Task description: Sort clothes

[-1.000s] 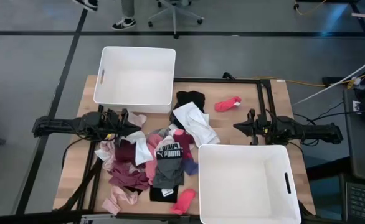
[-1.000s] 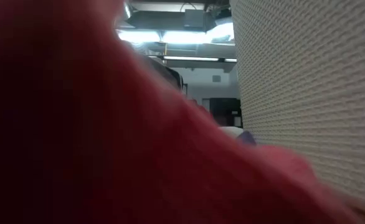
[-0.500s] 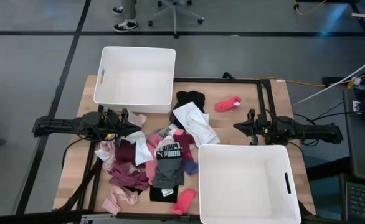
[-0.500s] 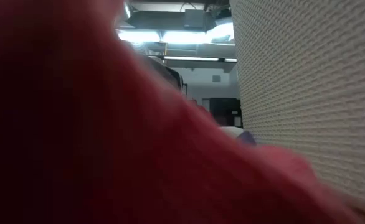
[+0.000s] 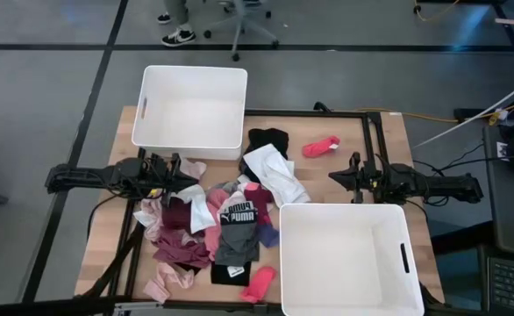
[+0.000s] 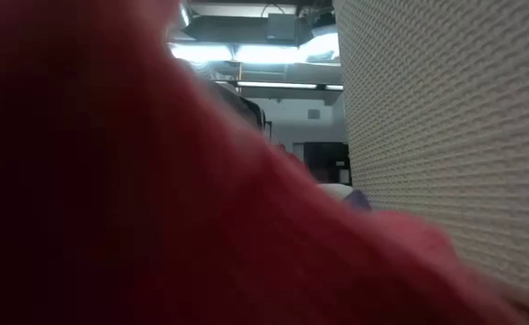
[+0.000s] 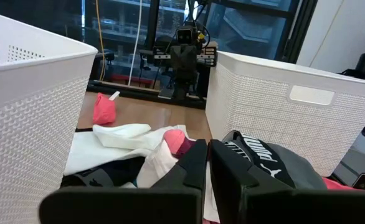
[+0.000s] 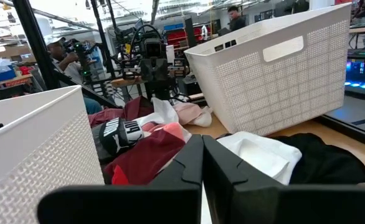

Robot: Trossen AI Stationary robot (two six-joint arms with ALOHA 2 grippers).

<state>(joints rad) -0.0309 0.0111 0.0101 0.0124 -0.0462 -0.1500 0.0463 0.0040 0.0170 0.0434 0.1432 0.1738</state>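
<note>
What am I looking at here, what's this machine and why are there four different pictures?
It is a robot with two dark arms at a wooden table. One picture looks straight down, one sits at table height with a red garment against its lens, and one rides each wrist. The left gripper and right gripper are both shut and hold nothing. Between them lies a pile of clothes, one lettered PUMA, with a lone red sock apart. Two white bins are empty.
</note>
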